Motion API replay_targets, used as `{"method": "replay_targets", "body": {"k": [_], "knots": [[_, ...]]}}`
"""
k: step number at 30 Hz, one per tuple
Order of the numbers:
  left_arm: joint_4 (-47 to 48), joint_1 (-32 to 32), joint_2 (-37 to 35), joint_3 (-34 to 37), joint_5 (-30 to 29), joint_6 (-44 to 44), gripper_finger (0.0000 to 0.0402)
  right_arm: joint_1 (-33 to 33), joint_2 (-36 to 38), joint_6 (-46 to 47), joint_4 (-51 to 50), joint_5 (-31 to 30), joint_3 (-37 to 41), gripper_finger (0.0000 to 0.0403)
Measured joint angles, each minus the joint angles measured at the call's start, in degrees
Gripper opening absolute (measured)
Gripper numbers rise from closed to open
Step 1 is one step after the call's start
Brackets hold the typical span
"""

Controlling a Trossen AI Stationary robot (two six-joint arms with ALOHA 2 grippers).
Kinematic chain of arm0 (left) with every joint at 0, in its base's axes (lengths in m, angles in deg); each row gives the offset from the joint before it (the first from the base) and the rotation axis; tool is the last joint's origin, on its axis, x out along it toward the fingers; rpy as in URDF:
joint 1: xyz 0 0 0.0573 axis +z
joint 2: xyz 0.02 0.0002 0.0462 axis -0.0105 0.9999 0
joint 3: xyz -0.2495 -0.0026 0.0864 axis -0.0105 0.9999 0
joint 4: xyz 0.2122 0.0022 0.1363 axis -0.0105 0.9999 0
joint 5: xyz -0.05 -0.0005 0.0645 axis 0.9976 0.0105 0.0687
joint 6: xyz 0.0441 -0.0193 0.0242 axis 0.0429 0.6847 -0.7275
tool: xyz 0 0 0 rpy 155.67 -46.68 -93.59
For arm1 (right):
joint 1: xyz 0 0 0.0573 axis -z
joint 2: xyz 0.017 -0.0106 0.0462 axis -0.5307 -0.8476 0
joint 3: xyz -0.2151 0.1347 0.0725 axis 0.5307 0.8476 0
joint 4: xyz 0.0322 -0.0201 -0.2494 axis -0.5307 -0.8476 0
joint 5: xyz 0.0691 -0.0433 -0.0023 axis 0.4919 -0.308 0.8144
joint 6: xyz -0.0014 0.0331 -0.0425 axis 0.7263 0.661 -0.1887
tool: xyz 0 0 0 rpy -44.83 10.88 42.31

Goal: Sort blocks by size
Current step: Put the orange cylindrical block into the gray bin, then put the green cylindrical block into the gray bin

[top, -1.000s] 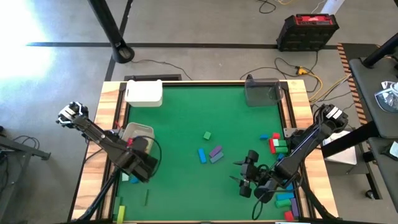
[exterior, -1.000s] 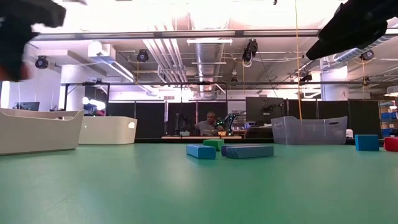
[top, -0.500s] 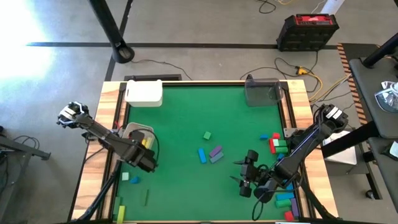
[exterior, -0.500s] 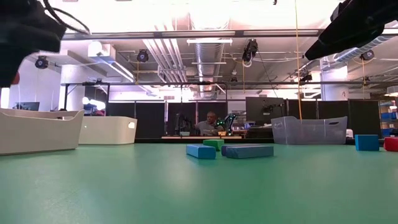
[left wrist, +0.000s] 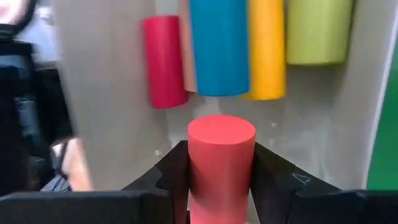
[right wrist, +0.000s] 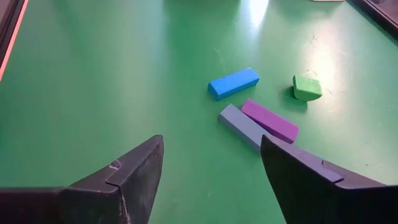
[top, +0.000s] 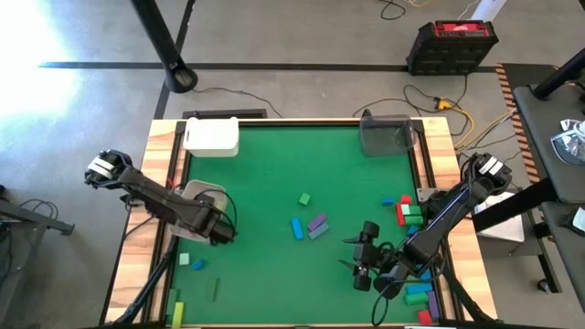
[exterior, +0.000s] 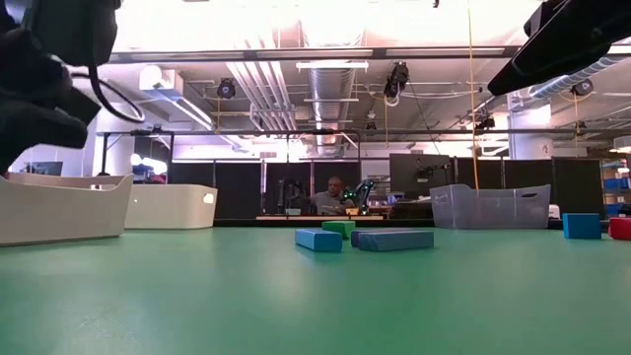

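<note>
Over the tray (left wrist: 106, 124), the left pincer (left wrist: 221, 180) grips a red block (left wrist: 221, 162).

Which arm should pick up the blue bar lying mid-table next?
The right. Its open pincer hangs empty, facing the blue rectangular bar with bare green mat between them. The left pincer is shut on a red cylinder over the white tray at the table's left edge.
</note>
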Motion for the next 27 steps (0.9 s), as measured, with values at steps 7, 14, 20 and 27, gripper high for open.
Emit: {"method": "replay_targets", "body": {"k": [7,14,20,27], "knots": [[-4.32,0.48,0.0,5.07,1.52,0.49,0.0111,0.0,0.0,0.58,0.04,0.01,0.02,0.0267],[-5.69,0.63,0.64,4.72,1.79,0.93,0.0131,0.0,0.0,0.81,0.07,0.07,0.04,0.028],[-5.64,0.61,0.76,4.62,2.03,0.42,0.0222,-0.02,0.0,0.96,0.02,0.42,0.04,0.0288],[2.77,0.46,0.71,-3.32,2.51,-2.02,0.0235,-0.11,1.89,-1.39,-0.52,1.68,0.04,0.0298]]}}
